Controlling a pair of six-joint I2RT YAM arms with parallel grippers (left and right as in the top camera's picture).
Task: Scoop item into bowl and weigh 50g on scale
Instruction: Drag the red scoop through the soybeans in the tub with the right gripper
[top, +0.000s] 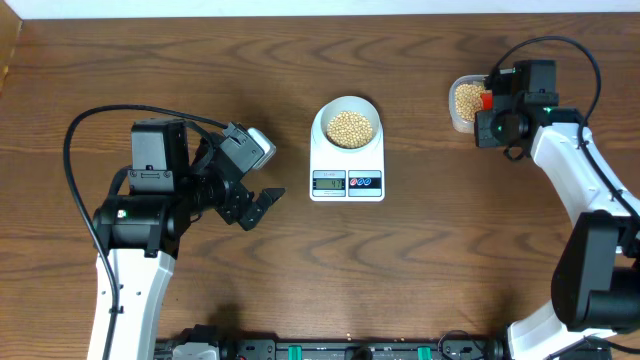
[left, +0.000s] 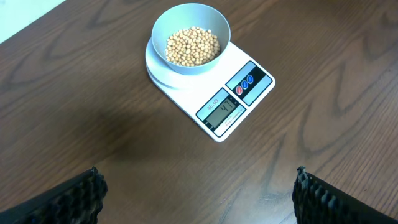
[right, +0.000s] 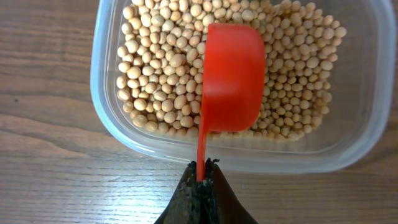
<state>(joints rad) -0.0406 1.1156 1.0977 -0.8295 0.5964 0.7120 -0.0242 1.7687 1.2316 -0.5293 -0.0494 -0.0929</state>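
The pale blue bowl (top: 345, 101) (left: 186, 15) stands on the white scale (top: 347, 160) (left: 255, 81) at mid-table, holding a heap of tan beans (top: 350, 128) (left: 192, 45). The scale's display (left: 222, 111) is lit. My left gripper (top: 262, 205) (left: 198, 193) hangs open and empty over bare table, left and in front of the scale. At the far right my right gripper (top: 490, 100) (right: 204, 167) is shut on the handle of a red scoop (right: 233, 78). The scoop's cup, turned on its side, sits over more beans (right: 155, 68) in a clear tub (top: 462, 102) (right: 106, 112).
Wood-grain table runs all round the scale. The clear tub sits near the table's far right edge. A black cable loops above each arm, and a rail with fittings lies along the front edge (top: 330, 350).
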